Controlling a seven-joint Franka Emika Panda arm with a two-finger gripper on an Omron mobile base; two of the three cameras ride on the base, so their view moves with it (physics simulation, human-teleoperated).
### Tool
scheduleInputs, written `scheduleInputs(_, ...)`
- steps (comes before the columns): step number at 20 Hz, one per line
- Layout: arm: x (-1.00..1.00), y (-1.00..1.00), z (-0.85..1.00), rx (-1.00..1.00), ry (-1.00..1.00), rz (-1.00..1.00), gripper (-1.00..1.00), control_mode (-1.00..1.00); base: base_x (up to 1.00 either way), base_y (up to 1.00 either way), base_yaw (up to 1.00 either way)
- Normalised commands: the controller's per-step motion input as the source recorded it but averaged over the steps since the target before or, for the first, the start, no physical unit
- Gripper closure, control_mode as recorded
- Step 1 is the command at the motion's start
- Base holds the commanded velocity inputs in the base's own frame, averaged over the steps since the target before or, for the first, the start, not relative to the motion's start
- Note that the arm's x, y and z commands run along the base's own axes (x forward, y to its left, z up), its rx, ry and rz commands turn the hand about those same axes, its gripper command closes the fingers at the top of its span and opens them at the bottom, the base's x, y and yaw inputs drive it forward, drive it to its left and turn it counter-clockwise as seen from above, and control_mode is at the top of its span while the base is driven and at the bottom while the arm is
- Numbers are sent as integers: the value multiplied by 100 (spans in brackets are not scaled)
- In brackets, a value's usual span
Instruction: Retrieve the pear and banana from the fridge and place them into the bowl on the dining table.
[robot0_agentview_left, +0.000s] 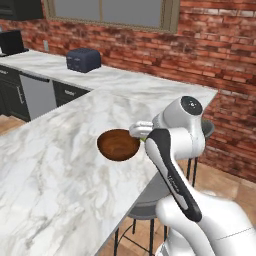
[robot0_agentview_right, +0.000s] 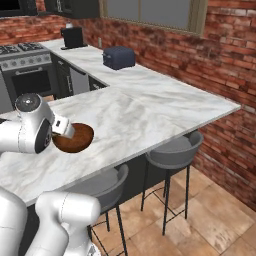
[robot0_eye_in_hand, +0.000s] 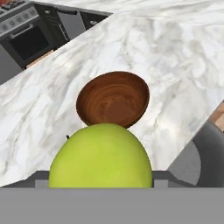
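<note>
The pear (robot0_eye_in_hand: 101, 155) is held clamped in the gripper (robot0_eye_in_hand: 101, 186), just short of the bowl (robot0_eye_in_hand: 113, 99). If released here, it could be dropped onto the dining table (robot0_eye_in_hand: 175, 65) and roll off.

Robot arm (robot0_agentview_left: 175, 165): glossy white rounded link casings with dark grey to black bands along the links and at the joints. One joint ends in a round cap (robot0_agentview_left: 191, 105) of dark grey with a small pale mark at its centre. Base segments are broad, smooth, white and bulbous.
</note>
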Motion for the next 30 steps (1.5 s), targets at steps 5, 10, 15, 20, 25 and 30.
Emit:
scheduleInputs(5, 18, 14, -18, 0, 12, 0, 100, -100, 0, 0, 0)
scheduleInputs(10, 31, 14, -27, 0, 5, 0, 100, -100, 0, 0, 0)
scheduleInputs(15, 39, 11, -29, 0, 0, 0, 100, -100, 0, 0, 0)
scheduleInputs(20, 37, 2, -29, 0, 0, 0, 100, -100, 0, 0, 0)
scheduleInputs(25, 41, 0, -24, 0, 0, 0, 100, -100, 0, 0, 0)
scheduleInputs(30, 39, 4, -19, 0, 0, 0, 100, -100, 0, 0, 0)
